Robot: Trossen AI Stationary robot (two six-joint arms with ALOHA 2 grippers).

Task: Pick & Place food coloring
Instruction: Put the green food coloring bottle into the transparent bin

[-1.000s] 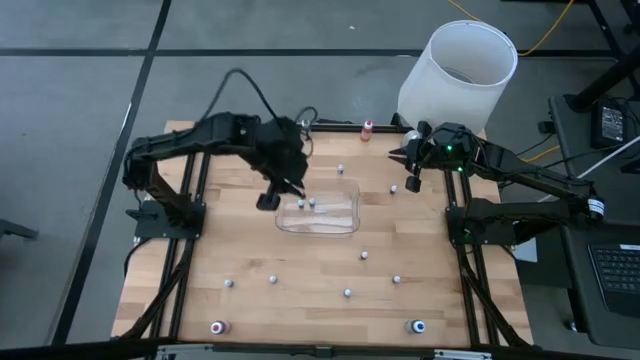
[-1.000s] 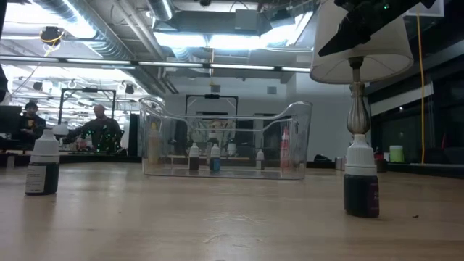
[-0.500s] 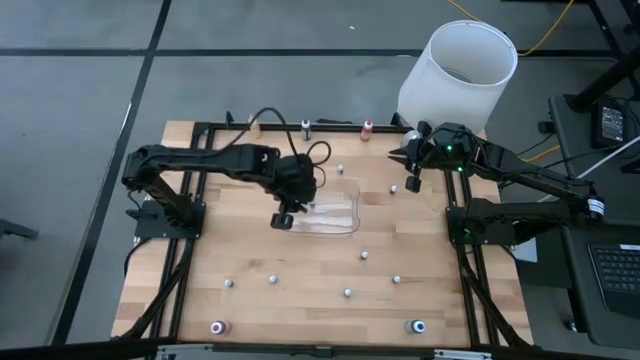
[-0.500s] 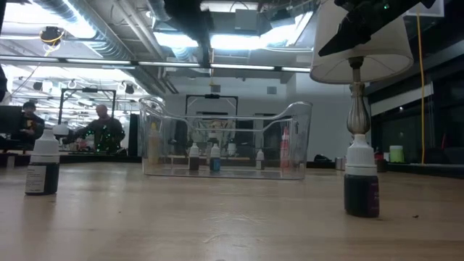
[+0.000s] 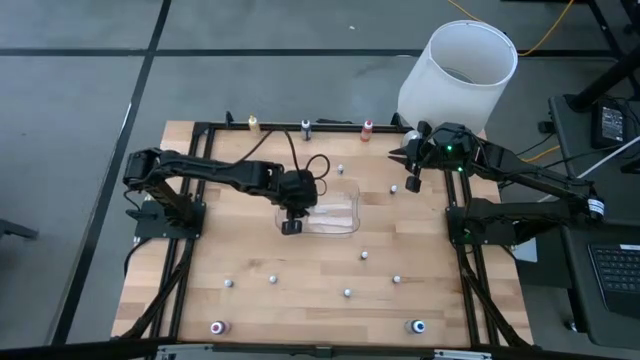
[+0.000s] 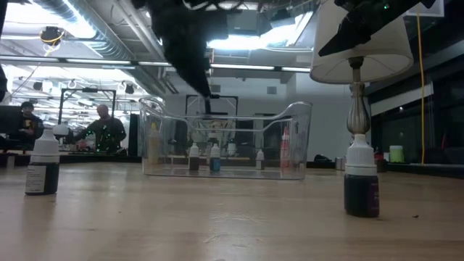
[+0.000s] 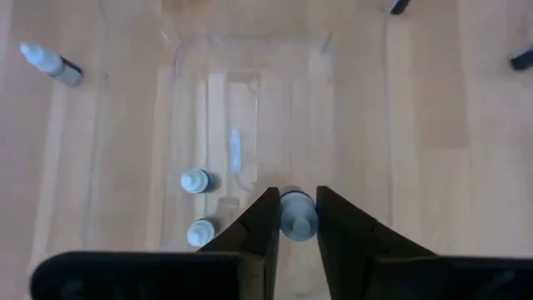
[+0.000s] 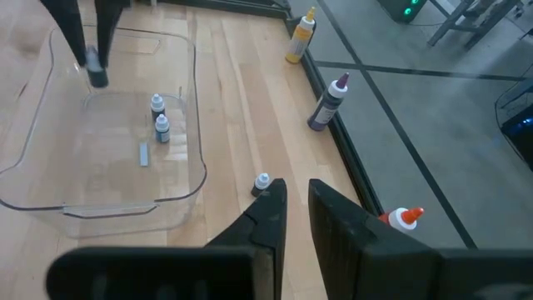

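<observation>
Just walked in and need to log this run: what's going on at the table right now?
The left gripper is above the clear bin, its fingers shut on a small food coloring bottle. Two bottles already stand inside the bin, and more are scattered over the wooden table. The right gripper waits near the table's back right corner, holding nothing visible.

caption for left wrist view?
Left gripper holds a small pale-capped bottle over the clear plastic bin.
</observation>
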